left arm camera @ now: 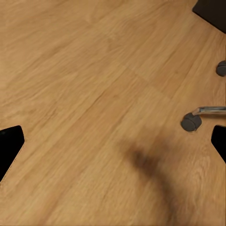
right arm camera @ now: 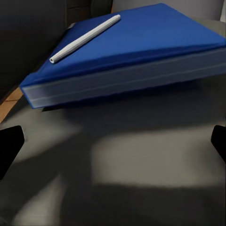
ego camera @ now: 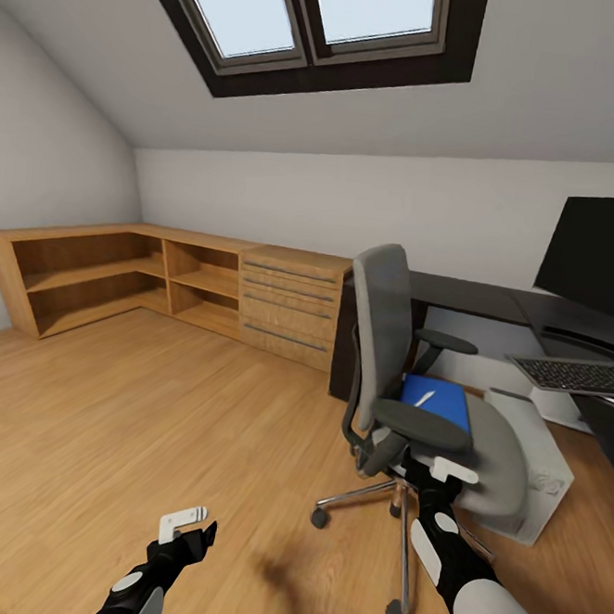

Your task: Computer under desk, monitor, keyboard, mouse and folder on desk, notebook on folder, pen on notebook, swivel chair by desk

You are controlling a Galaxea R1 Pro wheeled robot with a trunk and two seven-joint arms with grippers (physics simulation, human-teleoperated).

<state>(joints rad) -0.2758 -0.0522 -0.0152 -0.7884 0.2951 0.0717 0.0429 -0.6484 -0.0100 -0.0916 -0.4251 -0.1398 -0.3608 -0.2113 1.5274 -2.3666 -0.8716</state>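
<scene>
Slab-like blue folder (right arm camera: pixel 141 52) under slim white pen (right arm camera: pixel 84 38) on soft grey swivel chair (ego camera: pixel 503 455) seat, both grippers wide.

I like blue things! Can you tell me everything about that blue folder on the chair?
The folder is bright blue, flat and rectangular, with a smooth cover and a thick pale edge like stacked pages. It lies closed on the grey seat of the swivel chair, one end looking a bit raised, between the black armrests. A slim whitish pen rests slantwise on top of it. The right gripper is open, close in front of the folder, and not touching it.
</scene>
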